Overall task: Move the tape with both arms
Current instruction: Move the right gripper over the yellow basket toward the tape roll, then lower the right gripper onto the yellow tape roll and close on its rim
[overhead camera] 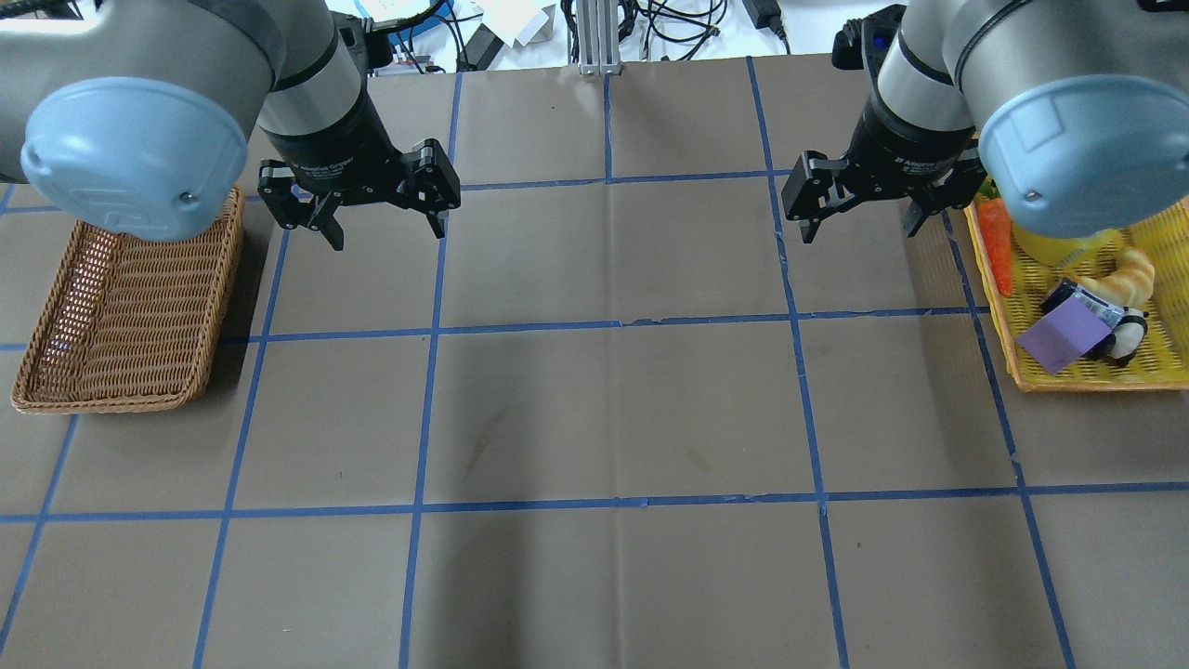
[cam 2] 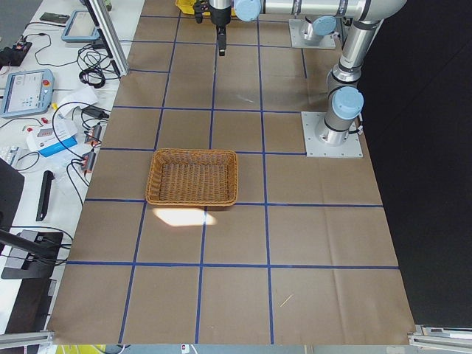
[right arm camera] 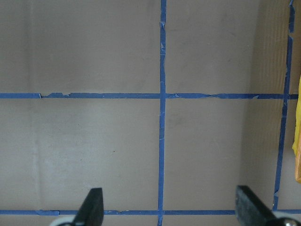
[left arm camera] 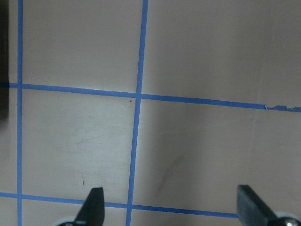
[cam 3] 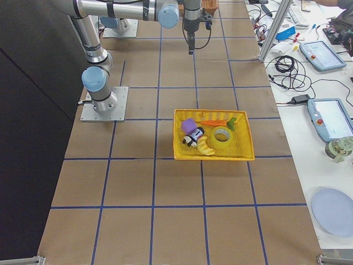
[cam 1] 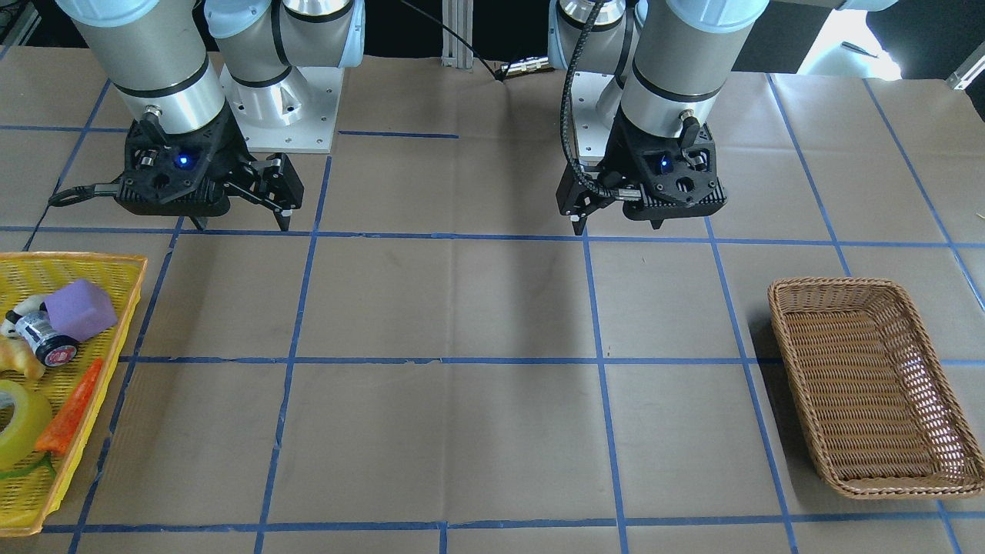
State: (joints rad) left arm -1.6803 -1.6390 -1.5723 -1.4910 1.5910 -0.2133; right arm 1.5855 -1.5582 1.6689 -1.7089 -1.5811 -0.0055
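Observation:
The tape (cam 1: 14,425) is a yellow translucent roll lying flat in a yellow tray (cam 1: 77,260) on my right side. It also shows in the exterior right view (cam 3: 222,134). In the overhead view the tape (overhead camera: 1057,251) is mostly hidden by my right arm's elbow cap. My right gripper (overhead camera: 859,230) (cam 1: 241,225) is open and empty, hanging above the table beside the tray. My left gripper (overhead camera: 385,232) (cam 1: 617,227) is open and empty above the table. Both wrist views show open fingertips (left arm camera: 94,207) (right arm camera: 93,207) over brown paper with blue grid lines.
The tray also holds a purple block (cam 1: 81,308), an orange carrot (cam 1: 69,408), a croissant (overhead camera: 1129,269) and a small panda toy (cam 1: 38,331). A wicker basket (overhead camera: 121,307) (cam 1: 869,385) stands on my left side. Cables and devices lie beyond the far table edge.

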